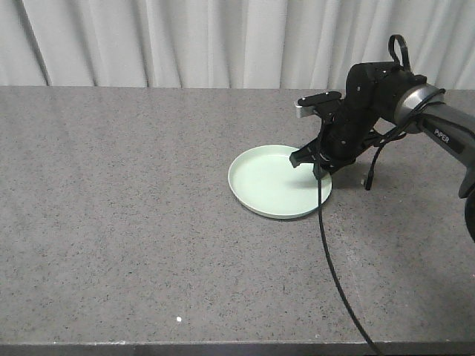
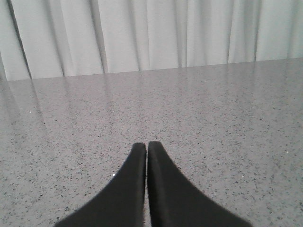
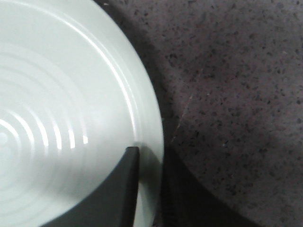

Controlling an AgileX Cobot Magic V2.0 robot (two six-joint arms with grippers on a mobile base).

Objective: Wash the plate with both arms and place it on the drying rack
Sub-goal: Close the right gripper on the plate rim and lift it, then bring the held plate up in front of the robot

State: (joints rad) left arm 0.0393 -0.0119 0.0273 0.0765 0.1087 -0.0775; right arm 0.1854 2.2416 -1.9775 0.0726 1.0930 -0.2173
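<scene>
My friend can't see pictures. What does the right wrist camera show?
The right black tool straddles the raised rim of a round pale mint-green plate, one finger inside and one outside; whether it pinches is unclear. The plate lies on a speckled grey stone counter.

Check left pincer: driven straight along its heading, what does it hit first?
Way looks free nearby. The left pincer, shut, points across the grey countertop toward the white curtain, likely the first thing in line, unless a downward tilt, hard to judge here, lands it on the countertop sooner.
</scene>
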